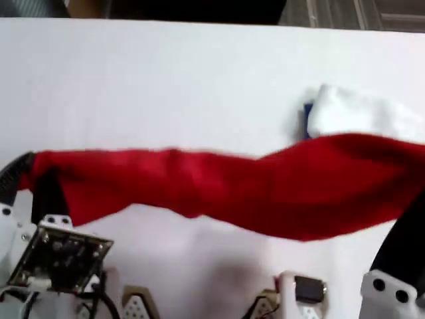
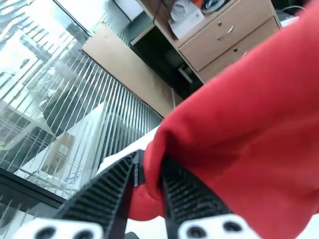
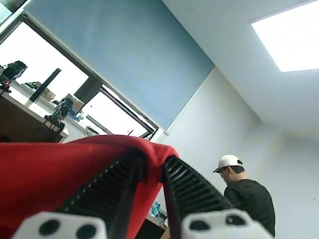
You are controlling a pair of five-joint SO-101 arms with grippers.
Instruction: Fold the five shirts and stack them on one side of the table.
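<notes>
Left claw (image 2: 148,159) and right claw (image 3: 154,158) each pinch one end of the red shirt (image 1: 232,186), stretched over the tabletop (image 1: 166,86).

- The red shirt (image 1: 219,186) is soft matt cloth, a little fuzzy.
- The folded white shirt (image 1: 358,113) also looks like soft matt cloth.
- The bench (image 1: 166,73) has a white top, smooth and matt.
- The left hand (image 2: 148,167) has fingers (image 2: 112,186) of matt black plastic with fine ribs on the inner faces.
- The right hand (image 3: 154,162) is of the same ribbed black plastic.
- The drawers (image 2: 234,35) look like pale smooth wood, with small metal handles.
</notes>
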